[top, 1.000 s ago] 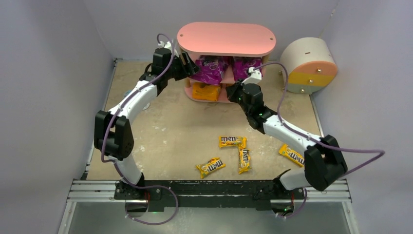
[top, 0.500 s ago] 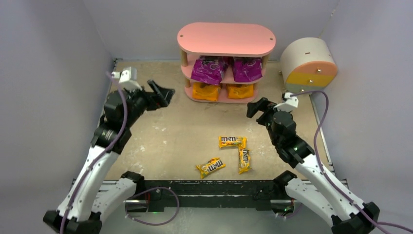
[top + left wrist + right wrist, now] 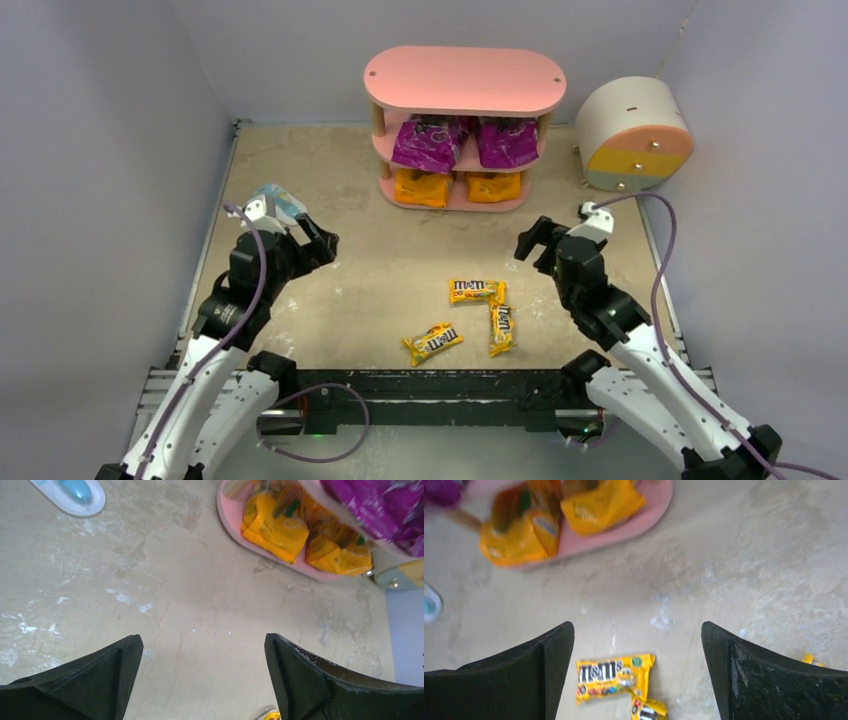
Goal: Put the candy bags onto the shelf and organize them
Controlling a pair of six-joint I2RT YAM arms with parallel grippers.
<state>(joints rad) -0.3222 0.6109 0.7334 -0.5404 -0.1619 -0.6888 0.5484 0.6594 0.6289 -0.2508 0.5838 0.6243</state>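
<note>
The pink shelf [image 3: 465, 80] stands at the back. Two purple candy bags [image 3: 430, 143] [image 3: 508, 141] lie on its middle board, two orange ones [image 3: 422, 187] [image 3: 492, 186] on the bottom board. Four yellow M&M's packets [image 3: 477, 291] [image 3: 501, 329] [image 3: 432, 342] lie on the table in front. My left gripper [image 3: 315, 240] [image 3: 202, 639] hovers open and empty over bare table at the left. My right gripper [image 3: 530, 240] [image 3: 637, 626] is open and empty above bare table near two yellow packets [image 3: 614, 676]. A yellow sliver [image 3: 811, 659] shows behind its right finger.
A round cream drawer unit [image 3: 635, 135] with yellow and pink fronts stands at the back right. A pale blue-white flat packet [image 3: 275, 200] [image 3: 70, 495] lies by the left wall, just behind the left wrist. Grey walls close in the table on three sides.
Both arms have pulled back from the shelf toward the near side, and both grippers have opened wide. The right-hand orange bag, covered by the right arm before, now shows on the bottom board.
</note>
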